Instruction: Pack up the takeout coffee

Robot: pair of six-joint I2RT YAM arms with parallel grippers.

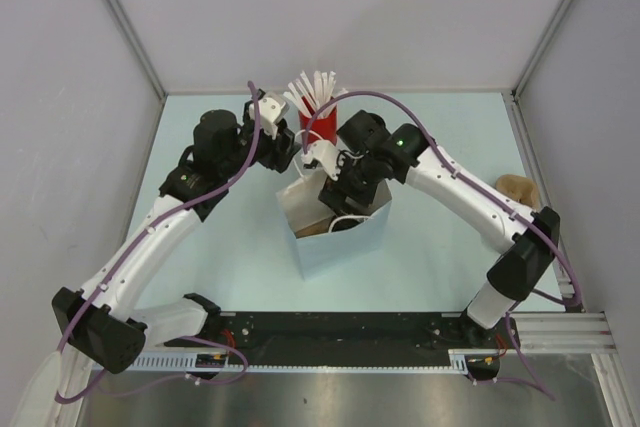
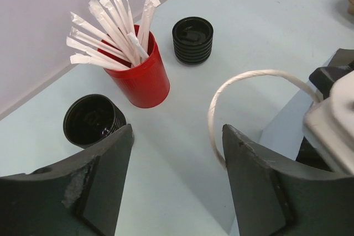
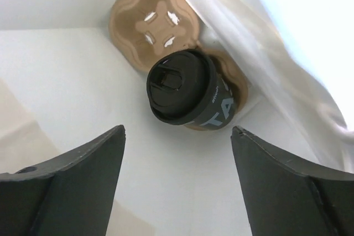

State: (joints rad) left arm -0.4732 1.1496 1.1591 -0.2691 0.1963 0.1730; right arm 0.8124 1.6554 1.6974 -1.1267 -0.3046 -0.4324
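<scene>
Now one takeout coffee sits in the cardboard tray inside the paper bag; your right gripper and left gripper gape empty. Next, lift clear and grip the bag's handle.

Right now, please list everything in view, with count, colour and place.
paper bag: one, white, table centre.
cardboard tray: one, tan, inside the bag.
lidded cup: one, black, in the tray.
stick cup: one, red, white sticks inside, behind the bag.
ribbed cups: two, black, beside the stick cup.
unclear object: one, tan, table's right edge.
table: one, pale blue.
left tool: one, black, open, beside the bag.
right tool: one, black, open, above the lidded cup.
</scene>
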